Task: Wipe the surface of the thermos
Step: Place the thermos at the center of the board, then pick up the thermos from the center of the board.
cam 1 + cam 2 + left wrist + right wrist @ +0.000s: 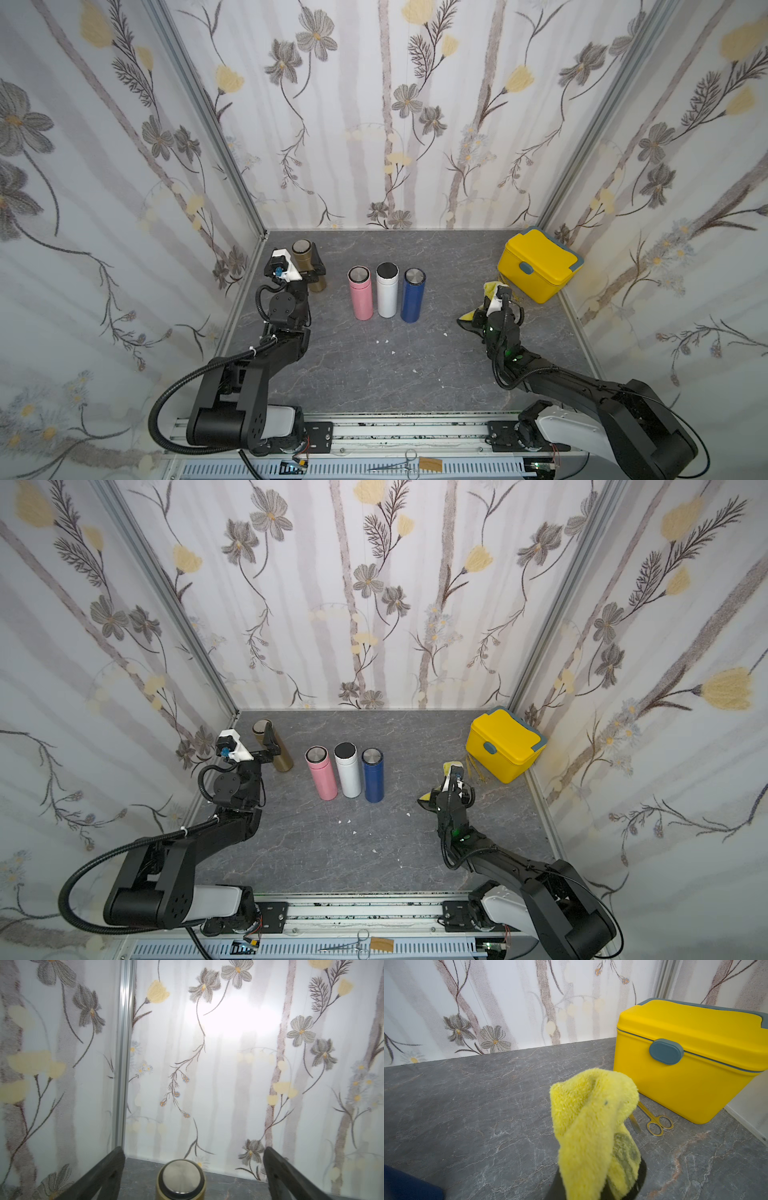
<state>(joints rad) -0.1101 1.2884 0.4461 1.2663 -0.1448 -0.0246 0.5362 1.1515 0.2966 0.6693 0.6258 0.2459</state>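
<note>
Yellow cloth [593, 1126] fills the right wrist view, bunched and clenched in the right gripper [496, 297]; its jaws are buried under the fabric, so the grip reads from the cloth standing up off the table [415, 374]. Likely held ready as the wiping pad. It sits just beside the yellow box [538, 266], toward the table centre. Gold scissors [652, 1121] lie flat on the table against the foot of the yellow box, unused.

Left gripper [193, 1178] is released, jaws spread wide with the gold thermos [307, 266] between them, neither jaw touching it as far as the left wrist view shows. Gold thermos stands upright in the back corner, well apart from the yellow box, across the table. The left arm is on the move, not steadying it.

Between the gold thermos and the yellow box stand three more upright bottles in a tight row: pink thermos [360, 293], white thermos [387, 291], blue thermos [413, 295], the blue one nearest the box. Cloth and gold thermos are well apart, so no wiping contact now.
</note>
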